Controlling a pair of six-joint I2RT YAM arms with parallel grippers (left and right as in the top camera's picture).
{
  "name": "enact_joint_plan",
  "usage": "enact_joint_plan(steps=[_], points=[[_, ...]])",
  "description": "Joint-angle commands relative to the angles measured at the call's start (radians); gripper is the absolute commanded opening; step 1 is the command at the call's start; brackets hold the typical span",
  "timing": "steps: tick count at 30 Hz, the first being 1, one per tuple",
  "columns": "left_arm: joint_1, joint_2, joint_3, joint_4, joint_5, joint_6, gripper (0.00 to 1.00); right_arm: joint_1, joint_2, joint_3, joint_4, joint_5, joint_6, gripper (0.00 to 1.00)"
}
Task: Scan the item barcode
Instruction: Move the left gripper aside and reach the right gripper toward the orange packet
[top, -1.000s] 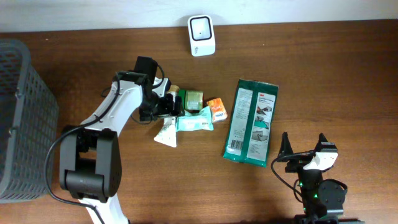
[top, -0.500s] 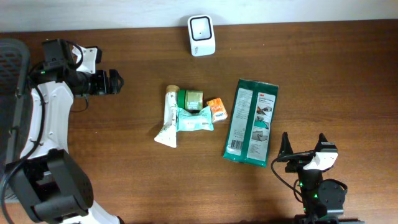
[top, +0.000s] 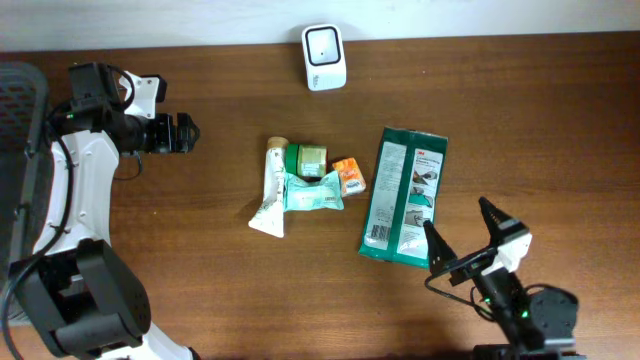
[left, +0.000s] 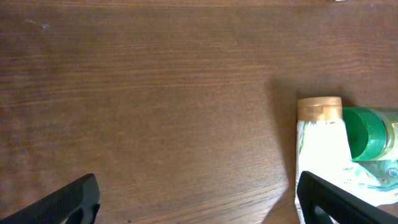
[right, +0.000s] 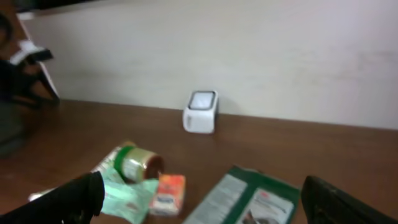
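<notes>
Several items lie mid-table: a white tube (top: 270, 190) with a gold cap, a green-lidded jar (top: 308, 160), a mint packet (top: 315, 197), a small orange box (top: 348, 176) and a flat green pack (top: 403, 196). The white scanner (top: 324, 57) stands at the far edge. My left gripper (top: 185, 133) hovers open far left of the pile, holding nothing. In the left wrist view the left gripper (left: 199, 205) faces bare wood, with the tube (left: 320, 143) at the right. My right gripper (top: 455, 215) is open at the green pack's near right corner. The blurred right wrist view shows the scanner (right: 201, 112) ahead of the open right gripper (right: 205, 208).
A dark mesh basket (top: 15, 200) fills the left edge of the table. A pale wall runs behind the scanner. Bare wood lies between the left gripper and the pile, and to the right of the green pack.
The left arm swung away from the pile to the far left, then held still. The right gripper has tilted and shifted toward the green pack. The items have not moved.
</notes>
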Motion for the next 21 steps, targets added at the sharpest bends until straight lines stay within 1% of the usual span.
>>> enact_joint_plan(steps=[1,4,6,8,10,13,15,17,19,20,21], points=[[0.005,-0.011,0.007,0.000,0.011,0.016,0.99,-0.005,0.183,0.133,-0.002,-0.090,-0.001,0.98],[0.005,-0.011,0.007,0.000,0.011,0.016,0.99,-0.005,0.410,0.286,-0.017,-0.185,-0.001,0.98],[0.005,-0.011,0.007,0.000,0.011,0.016,0.99,-0.005,0.557,0.411,-0.086,-0.237,-0.001,0.98],[0.005,-0.011,0.007,0.000,0.011,0.016,0.99,-0.003,0.724,0.584,-0.241,-0.273,-0.029,0.98],[0.005,-0.011,0.007,0.000,0.011,0.016,0.99,-0.002,0.906,0.789,-0.465,-0.290,-0.110,0.98],[0.005,-0.011,0.007,0.000,0.011,0.016,0.99,0.001,1.112,1.012,-0.688,-0.290,-0.176,0.98],[0.005,-0.011,0.007,0.000,0.011,0.016,0.99,0.029,1.236,1.128,-0.790,-0.289,-0.236,0.98],[0.005,-0.011,0.007,0.000,0.011,0.016,0.99,0.072,1.328,1.187,-0.816,-0.283,-0.259,0.98],[0.005,-0.011,0.007,0.000,0.011,0.016,0.99,0.125,1.431,1.215,-0.768,-0.291,-0.258,0.98],[0.005,-0.011,0.007,0.000,0.011,0.016,0.99,0.137,1.462,1.215,-0.713,-0.304,-0.240,0.98],[0.005,-0.011,0.007,0.000,0.011,0.016,0.99,0.154,1.504,1.215,-0.649,-0.322,-0.134,0.98]])
